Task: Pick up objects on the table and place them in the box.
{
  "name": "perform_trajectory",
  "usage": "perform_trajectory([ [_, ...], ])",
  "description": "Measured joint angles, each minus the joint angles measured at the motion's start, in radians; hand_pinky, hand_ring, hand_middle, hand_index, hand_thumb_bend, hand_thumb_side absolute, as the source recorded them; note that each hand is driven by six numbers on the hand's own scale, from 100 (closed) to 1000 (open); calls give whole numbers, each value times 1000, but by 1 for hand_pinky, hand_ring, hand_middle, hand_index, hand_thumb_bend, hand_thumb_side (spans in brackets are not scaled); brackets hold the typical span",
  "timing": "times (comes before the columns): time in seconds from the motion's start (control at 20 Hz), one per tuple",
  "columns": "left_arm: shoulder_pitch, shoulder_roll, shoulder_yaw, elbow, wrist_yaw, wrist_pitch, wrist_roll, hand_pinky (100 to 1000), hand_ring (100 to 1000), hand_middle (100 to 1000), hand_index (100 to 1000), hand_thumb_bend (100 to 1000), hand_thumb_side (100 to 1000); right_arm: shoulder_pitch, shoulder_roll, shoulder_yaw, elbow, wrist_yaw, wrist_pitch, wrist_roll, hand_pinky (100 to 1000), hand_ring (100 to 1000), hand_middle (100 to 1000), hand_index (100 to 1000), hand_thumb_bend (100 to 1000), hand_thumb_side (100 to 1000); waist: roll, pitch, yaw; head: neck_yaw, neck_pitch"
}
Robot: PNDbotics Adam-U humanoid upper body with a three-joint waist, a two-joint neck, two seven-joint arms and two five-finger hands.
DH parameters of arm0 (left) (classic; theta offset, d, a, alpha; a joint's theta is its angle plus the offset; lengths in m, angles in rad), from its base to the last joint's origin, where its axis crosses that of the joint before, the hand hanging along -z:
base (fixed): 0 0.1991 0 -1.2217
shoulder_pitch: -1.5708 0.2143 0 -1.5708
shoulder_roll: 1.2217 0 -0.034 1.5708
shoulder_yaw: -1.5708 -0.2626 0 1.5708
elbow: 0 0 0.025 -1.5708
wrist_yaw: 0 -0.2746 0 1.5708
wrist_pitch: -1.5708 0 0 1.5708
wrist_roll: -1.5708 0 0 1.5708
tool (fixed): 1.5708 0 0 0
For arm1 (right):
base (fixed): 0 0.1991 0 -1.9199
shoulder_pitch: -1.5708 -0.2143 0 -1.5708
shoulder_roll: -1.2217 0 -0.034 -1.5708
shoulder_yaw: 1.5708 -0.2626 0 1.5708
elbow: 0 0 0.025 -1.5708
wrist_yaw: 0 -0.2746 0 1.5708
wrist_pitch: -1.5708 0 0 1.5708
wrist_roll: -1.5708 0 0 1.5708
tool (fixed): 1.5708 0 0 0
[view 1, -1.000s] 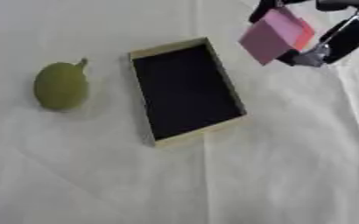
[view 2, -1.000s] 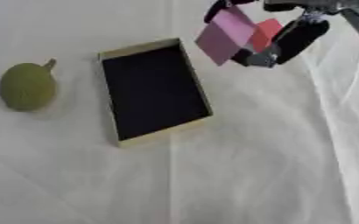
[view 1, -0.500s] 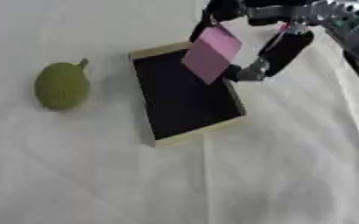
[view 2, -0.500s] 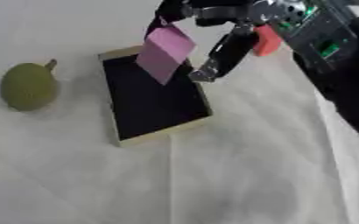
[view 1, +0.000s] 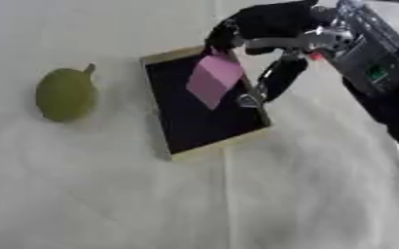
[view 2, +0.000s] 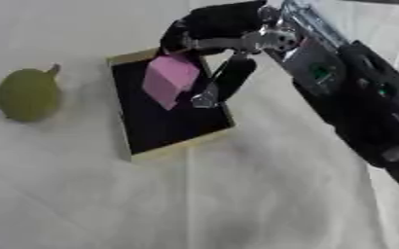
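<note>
Right hand (view 1: 267, 29) reaches in from the upper right, over the far end of the box (view 1: 175, 151). Fingers curled down over the top of a pink block (view 1: 211, 80); the block hangs tilted, one corner pointing down, under the fingertips. The thumb (view 1: 275, 80) extends down beside the block's right side. The exact contact between thumb and block is not clear, but the block is pinched at its upper edge.

Block position: above the box's dark interior, toward the far half, slightly right of centre. Whether it touches the box floor cannot be told; it appears to hang over it.

The box is a shallow rectangular tray with tan rim and black inside, lying askew on the white cloth (view 1: 305, 194), long axis running near-right to far-left. The thumb tip sits at or just above the box's right rim.

A green fruit (view 1: 64, 93) with a short stem pointing to the far side lies on the cloth left of the box, well apart from it, untouched.

The right forearm (view 2: 356, 97), black with a green patch, crosses the upper right corner.

The left hand shows in neither view.
</note>
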Motion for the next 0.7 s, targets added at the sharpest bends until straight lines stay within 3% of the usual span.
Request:
perform_trajectory([
  [0.2,0,0,0,0,1,1,-1,738,795,721,790,100,672,10,7,12,24,53,-22,-22,805,787,655,788,100,528,0,1,3,0,-1],
  [0.35,0,0,0,0,1,1,-3,738,796,721,790,100,672,19,8,22,34,76,-31,-31,826,820,718,826,129,550,0,4,4,0,-2],
  [0.55,0,0,0,0,1,1,-5,738,797,722,790,100,672,22,11,24,37,93,-42,-42,864,881,806,901,232,580,-1,6,4,0,-2],
  [0.65,0,0,0,0,1,2,-6,738,798,722,790,100,672,23,11,24,36,94,-48,-48,890,910,833,929,311,598,-1,6,4,0,-2],
  [0.7,0,0,0,0,1,3,-7,738,798,722,790,100,672,24,11,24,36,94,-52,-52,898,915,840,941,395,549,-2,6,3,0,-2],
])
